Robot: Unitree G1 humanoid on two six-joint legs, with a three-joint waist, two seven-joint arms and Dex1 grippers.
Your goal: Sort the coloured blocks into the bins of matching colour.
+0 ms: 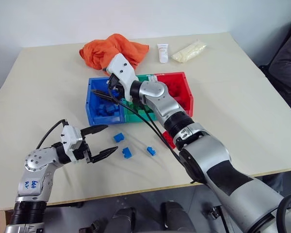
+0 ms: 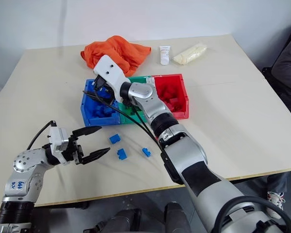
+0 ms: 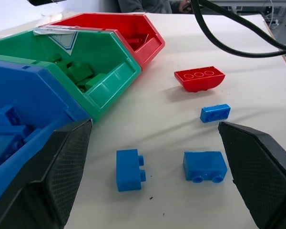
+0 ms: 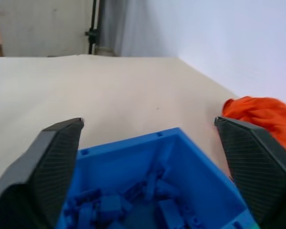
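Three joined bins stand mid-table: blue bin (image 1: 90, 103), green bin (image 1: 134, 117), red bin (image 1: 188, 94). My right gripper (image 4: 148, 121) hangs open over the blue bin (image 4: 133, 143), nothing between its fingers; several blue blocks lie inside. Three blue blocks (image 1: 118, 137), (image 1: 127, 153), (image 1: 151, 151) lie loose on the table in front of the bins. A red block (image 3: 199, 78) lies beyond them, partly hidden behind my right arm in the head views. To the left of the loose blocks, my left gripper (image 1: 101, 141) is open, level and empty, pointing at them.
An orange cloth (image 1: 114, 48) lies behind the bins, with a white tube (image 1: 163, 52) and a pale yellow bag (image 1: 189, 50) to its right. A person sits at the table's right edge (image 1: 288, 63). My right arm's black cable hangs over the green bin.
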